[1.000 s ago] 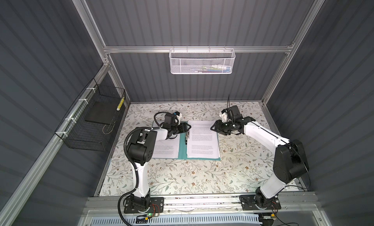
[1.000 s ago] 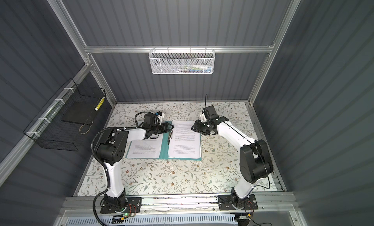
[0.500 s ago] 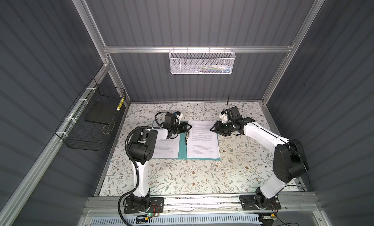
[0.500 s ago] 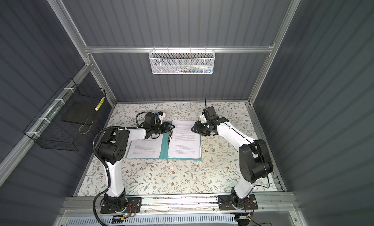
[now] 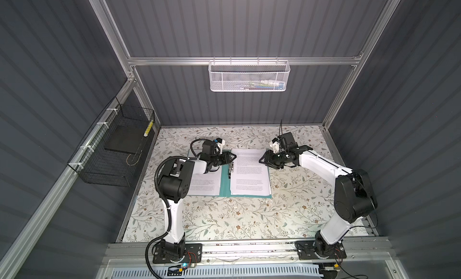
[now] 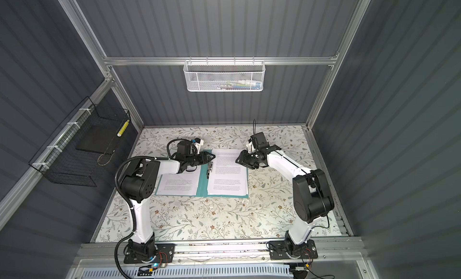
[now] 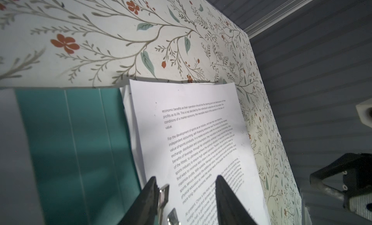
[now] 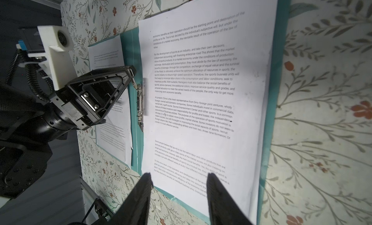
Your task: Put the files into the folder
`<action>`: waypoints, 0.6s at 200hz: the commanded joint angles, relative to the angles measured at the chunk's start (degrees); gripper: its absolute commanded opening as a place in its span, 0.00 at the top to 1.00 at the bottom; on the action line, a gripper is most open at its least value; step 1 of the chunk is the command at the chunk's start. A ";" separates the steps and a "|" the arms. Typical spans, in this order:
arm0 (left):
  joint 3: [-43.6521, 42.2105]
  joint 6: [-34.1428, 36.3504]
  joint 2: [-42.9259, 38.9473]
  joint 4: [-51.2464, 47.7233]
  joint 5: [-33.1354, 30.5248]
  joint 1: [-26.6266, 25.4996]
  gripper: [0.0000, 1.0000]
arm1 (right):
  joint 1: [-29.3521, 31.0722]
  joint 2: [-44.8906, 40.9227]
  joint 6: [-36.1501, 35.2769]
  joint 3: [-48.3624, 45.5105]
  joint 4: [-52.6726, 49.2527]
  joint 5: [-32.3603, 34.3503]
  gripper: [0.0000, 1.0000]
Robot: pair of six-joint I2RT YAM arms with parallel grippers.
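The thin teal-green file folder (image 5: 223,187) lies open and flat in the middle of both top views, on the floral-patterned worktop (image 5: 224,215); the white printed paper sheets (image 5: 249,173) rest on its right-hand leaf, roughly square to its edges; one more printed sheet (image 5: 202,186) lies on the left-hand leaf, partly under my left arm; the small metal clip (image 8: 140,105) runs along the spine, just beside the stack's inner edge.

I judge the stack placed and the step in hand to be securing it at the clip. My left gripper (image 7: 185,178) sits low at the upper end of the clip; its jaws are part-way open, a bit of the clip's metal beside one inner face, nothing clamped that I can see. My right gripper (image 8: 179,174) hovers at the stack's right-hand edge; its jaws are part-way open and empty.

Next, I think, the left sheet wants joining the stack and the edges tucked under the clip; then the cover folds over; a careless push would skew the pile.
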 commanded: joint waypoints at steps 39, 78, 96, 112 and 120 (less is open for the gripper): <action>-5.56 -0.83 -4.79 3.51 1.04 -0.05 0.53 | -0.14 0.53 -0.62 -1.01 0.67 -1.18 0.52; -10.14 -2.88 -7.89 7.27 0.45 -0.66 0.52 | -0.11 0.17 0.17 -3.20 2.82 -1.94 0.52; -11.39 -3.12 -9.10 7.85 0.17 -1.16 0.52 | -0.11 -0.22 0.79 -4.60 4.32 -2.41 0.52; -12.37 -2.86 -9.98 7.89 0.00 -1.70 0.52 | -0.09 -0.42 0.80 -4.97 4.41 -2.41 0.52; -12.89 -2.85 -10.55 7.72 -0.31 -1.96 0.52 | -0.10 -0.75 0.89 -5.23 4.41 -2.32 0.52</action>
